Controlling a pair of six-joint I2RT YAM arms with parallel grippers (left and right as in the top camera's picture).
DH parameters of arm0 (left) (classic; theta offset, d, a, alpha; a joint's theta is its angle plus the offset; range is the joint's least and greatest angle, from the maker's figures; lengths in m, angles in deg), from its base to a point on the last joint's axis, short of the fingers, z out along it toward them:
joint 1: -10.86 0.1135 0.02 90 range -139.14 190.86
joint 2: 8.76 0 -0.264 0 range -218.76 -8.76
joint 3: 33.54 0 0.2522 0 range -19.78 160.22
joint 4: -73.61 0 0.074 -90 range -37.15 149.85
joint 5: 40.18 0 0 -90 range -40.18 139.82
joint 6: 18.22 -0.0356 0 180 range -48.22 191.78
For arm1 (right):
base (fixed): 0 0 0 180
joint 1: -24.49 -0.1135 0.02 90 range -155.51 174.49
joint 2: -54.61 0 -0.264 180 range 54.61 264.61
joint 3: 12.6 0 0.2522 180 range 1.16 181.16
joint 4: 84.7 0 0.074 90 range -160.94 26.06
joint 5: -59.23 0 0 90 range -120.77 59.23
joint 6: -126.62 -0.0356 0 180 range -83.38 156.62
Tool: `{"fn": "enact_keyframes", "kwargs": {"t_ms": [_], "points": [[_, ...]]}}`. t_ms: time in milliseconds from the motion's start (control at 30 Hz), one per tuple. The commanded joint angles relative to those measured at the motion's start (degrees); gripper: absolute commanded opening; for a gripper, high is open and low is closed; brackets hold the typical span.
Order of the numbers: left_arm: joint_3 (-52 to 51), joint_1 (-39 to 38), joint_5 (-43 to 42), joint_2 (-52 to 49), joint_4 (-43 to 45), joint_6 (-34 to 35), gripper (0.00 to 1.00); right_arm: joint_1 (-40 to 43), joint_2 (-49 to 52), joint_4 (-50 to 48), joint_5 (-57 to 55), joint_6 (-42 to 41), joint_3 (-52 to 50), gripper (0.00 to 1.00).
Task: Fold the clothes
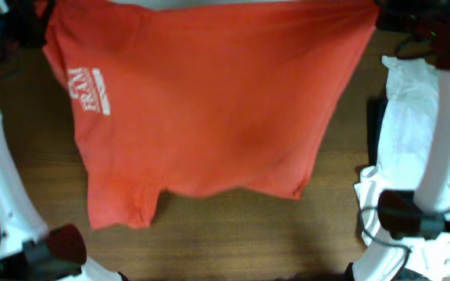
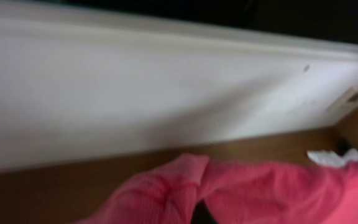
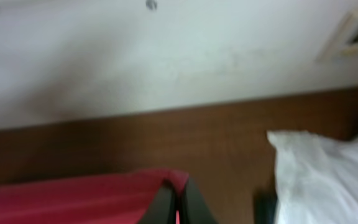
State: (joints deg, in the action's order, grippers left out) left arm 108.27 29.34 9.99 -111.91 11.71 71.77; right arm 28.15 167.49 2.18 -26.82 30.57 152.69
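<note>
Brown wood-grain worktop (image 1: pixel 233 234) ran up to a pale wall (image 2: pixel 135 81) on the far side. In the right wrist view the right gripper (image 3: pixel 178 208) had its dark jaws drawn almost together, with a sliver of red cloth caught between them. The left gripper (image 2: pixel 201 214) was mostly buried under bunched fabric that gathered to it, its jaws closed. From those two grips the orange-red T-shirt (image 1: pixel 209 101) stretched crosswise, its held edge running left to right along the far side. The body spread from that edge toward the robot, white "FRAM" print (image 1: pixel 88 92) uppermost on the left. Each arm sat at its own far corner, the left gripper (image 1: pixel 23 23) and the right gripper (image 1: pixel 389 16) well apart, so any fold toward the near edge would call for both moving together. A loose flap at the near left lay closer to the left arm. Only the overhead view showed the shirt's whole outline, though the wrist views also showed the white T-shirts (image 1: pixel 405 117) heaped just beside its right edge, while the wrist views alone showed the grips.
</note>
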Motion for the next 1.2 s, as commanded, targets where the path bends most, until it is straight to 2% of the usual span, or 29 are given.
{"fn": "enact_keyframes", "kwargs": {"t_ms": [0,67,133,167,233,300,367,400,433,467,533,667,900,1067,1167], "points": [[0.48,-1.36,4.55,-3.61,10.32,3.48,0.00,0.20,2.19,-7.93,0.72,-0.59,0.52,0.04],[0.72,-1.05,5.79,-3.87,21.70,9.84,0.00,0.57,1.03,-16.04,0.52,-4.52,0.59,0.04],[3.50,-0.07,5.22,-3.87,29.49,16.57,0.00,1.62,-1.66,-20.52,0.20,-5.88,0.59,0.04],[5.68,0.70,3.54,-3.87,30.27,18.25,0.00,2.34,-2.89,-20.59,-0.44,-5.86,0.59,0.04],[10.08,1.97,-3.56,-3.87,25.79,18.43,0.00,4.66,-5.20,-16.46,-2.29,-5.84,0.59,0.04],[11.30,2.03,-10.73,-3.87,15.43,18.38,0.00,6.36,-5.66,-9.14,-2.27,-5.84,0.59,0.04],[11.17,1.27,-14.36,-4.00,-1.29,13.16,0.00,6.99,-5.38,-0.66,-2.62,-5.81,0.33,0.04],[10.73,0.39,-12.63,-4.13,-11.98,6.88,0.00,6.97,-4.96,3.82,-3.04,-5.25,-0.02,0.04],[10.14,-1.20,-5.95,-4.90,-25.09,-0.83,0.00,6.88,-4.04,9.01,-3.13,-3.56,-0.76,0.04],[9.33,-2.49,-0.46,-5.70,-32.02,-4.00,0.00,6.86,-3.30,12.74,-3.15,-2.95,-1.62,0.04],[5.73,-5.18,6.80,-7.13,-39.60,-8.31,0.00,6.84,-1.70,19.34,-3.08,-2.32,-5.25,0.04],[-9.84,-9.70,12.24,-7.76,-40.63,-8.90,0.00,6.82,-0.72,23.80,-2.93,-1.25,-23.50,0.04],[-39.15,-10.32,20.83,-7.72,-40.68,-8.61,0.00,6.93,-0.76,19.02,-2.97,-1.29,-54.99,0.04],[-48.28,-5.90,21.03,-3.89,-37.24,-6.38,0.00,7.54,-4.28,12.26,-2.71,-2.54,-69.53,0.04],[-52.09,-1.68,21.49,4.42,-34.99,-4.44,0.00,10.71,-9.77,9.44,-2.69,-3.78,-76.28,0.04]]}}
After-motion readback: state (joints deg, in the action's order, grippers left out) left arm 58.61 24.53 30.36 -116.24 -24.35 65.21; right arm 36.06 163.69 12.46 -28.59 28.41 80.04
